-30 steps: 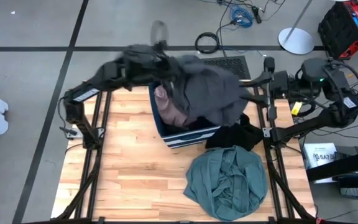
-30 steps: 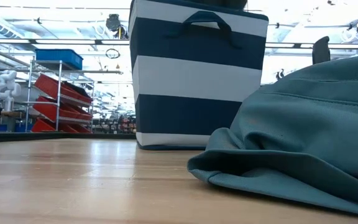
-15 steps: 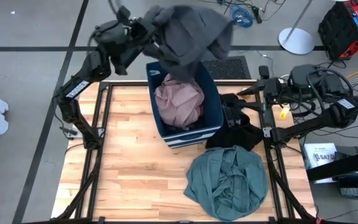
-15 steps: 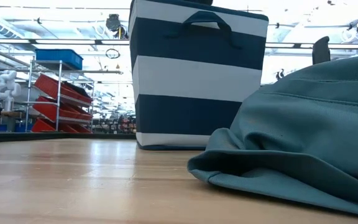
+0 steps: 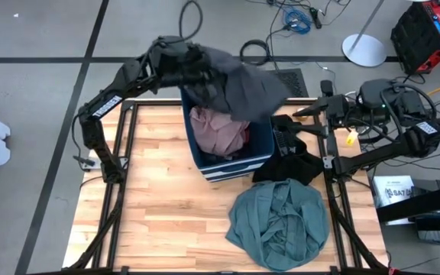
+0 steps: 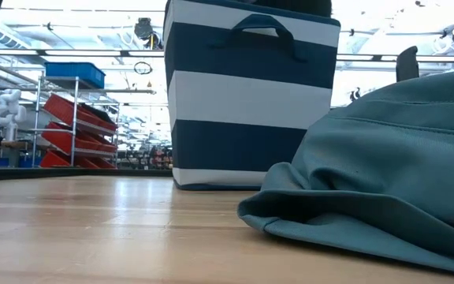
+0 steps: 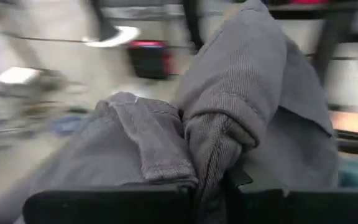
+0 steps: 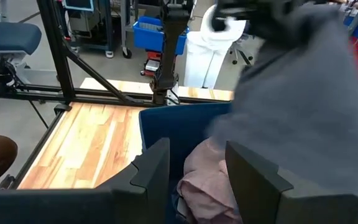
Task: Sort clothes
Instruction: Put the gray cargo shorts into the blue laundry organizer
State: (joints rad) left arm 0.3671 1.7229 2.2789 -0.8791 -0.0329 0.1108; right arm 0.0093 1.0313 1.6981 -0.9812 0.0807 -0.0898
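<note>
My left gripper (image 5: 195,67) is shut on a dark grey garment (image 5: 239,88) held in the air over the far rim of the navy-and-white striped bin (image 5: 263,150). A dusty-pink garment (image 5: 218,130) lies inside the bin. Against the bin's right side a black garment (image 5: 295,159) lies on the table. A grey-green garment (image 5: 278,221) lies bunched near the front edge. My right gripper (image 5: 305,121) hovers open at the table's right edge, level with the bin, and touches nothing. My left gripper pinches a bunched fold of the dark grey garment (image 7: 211,163) between its two fingers, several layers together. The garment is lifted clear and hangs slack from the fingers toward the bin's far right corner (image 5: 260,103).
The bin (image 6: 251,95) stands upright at the middle of the table's far half. Bare wood (image 5: 159,191) spreads over the table's left half. Black frame rails (image 5: 121,176) run along both sides. Cables (image 5: 254,52) lie on the floor beyond the far edge.
My left gripper has swung the dark grey garment up off the bin and out past the table's far edge, then come back down toward the bin, rolling as it went. The garment no longer covers the bin, and the pink garment inside shows.
</note>
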